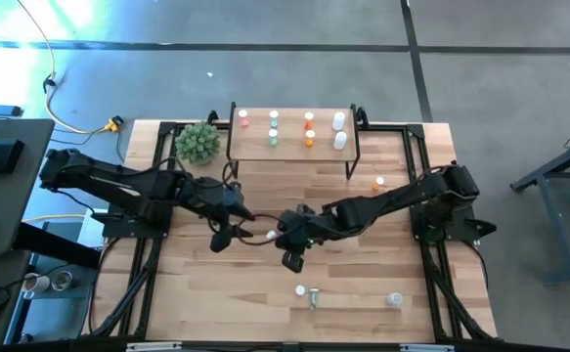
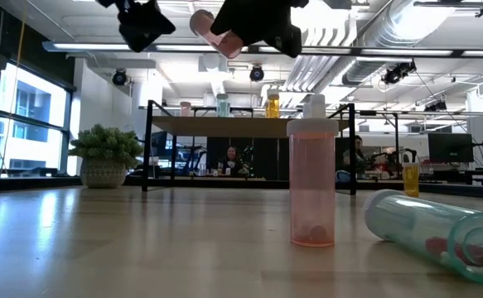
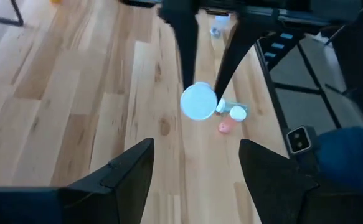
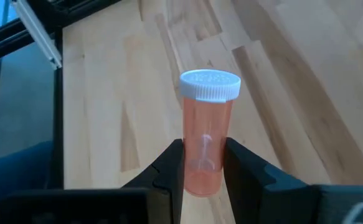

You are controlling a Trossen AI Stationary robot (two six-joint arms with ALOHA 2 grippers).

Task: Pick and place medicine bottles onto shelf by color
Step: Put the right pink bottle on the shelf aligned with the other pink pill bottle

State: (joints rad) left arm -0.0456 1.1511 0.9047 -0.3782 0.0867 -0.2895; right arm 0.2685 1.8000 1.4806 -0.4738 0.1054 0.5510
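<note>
A: What sits between the right gripper's (image 4: 203,163) fingers?
B: A pink bottle (image 4: 207,134), clenched low on its body, white cap pointing out past the fingertips, lifted clear of the table (image 1: 363,284).
A: And the left gripper (image 3: 195,165)?
B: Its fingers are spread and hold nothing, and the bottle's cap faces them just ahead. It reads as a handover mid-air.
A: Next?
B: I'd judge the left fingers must close round the capped end before the right lets go; the shelf (image 1: 291,145) stands well beyond both.
</note>
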